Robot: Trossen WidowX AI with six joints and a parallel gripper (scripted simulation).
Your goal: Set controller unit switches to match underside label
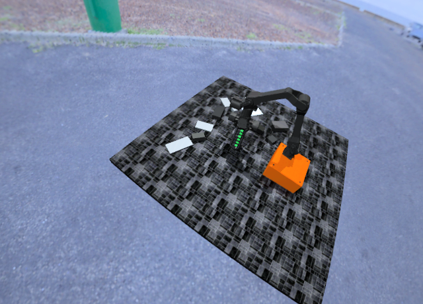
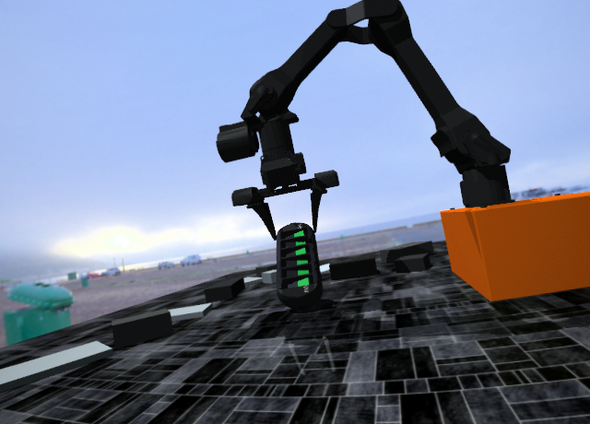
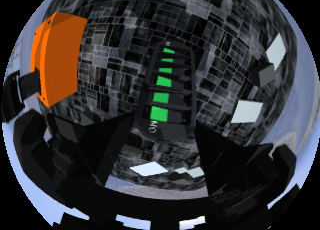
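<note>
- Grey pavement surrounds my counter (image 1: 218, 195) (image 2: 361, 391) (image 3: 117, 40).
- Controller unit (image 1: 233, 146) (image 2: 312, 293) (image 3: 172, 131) tilts steeply above it, seemingly rigid, perhaps slippery; I'd hold its long sides.
- Pincer (image 1: 240, 125) (image 2: 295, 235) (image 3: 166, 121) looks clamped on its upper end.
- Orange box (image 1: 285, 172) (image 2: 533, 248) (image 3: 62, 60) stands apart.

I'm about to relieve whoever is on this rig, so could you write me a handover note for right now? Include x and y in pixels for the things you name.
End effector (image 1: 242, 128) (image 2: 295, 234) (image 3: 166, 121): appears closed on the controller unit, a fingertip on each side near its upper end.
Controller unit (image 1: 240, 140) (image 2: 299, 267) (image 3: 172, 85): held up on end, switch face exposed; whether its lower end touches the bench is unclear.
Done: unit off its base. Whether any switch matches the label cannot be told.
Left: read the underside label (not visible here), check and set all six switches, lay the unit flat on its base, release and withdraw.
</note>
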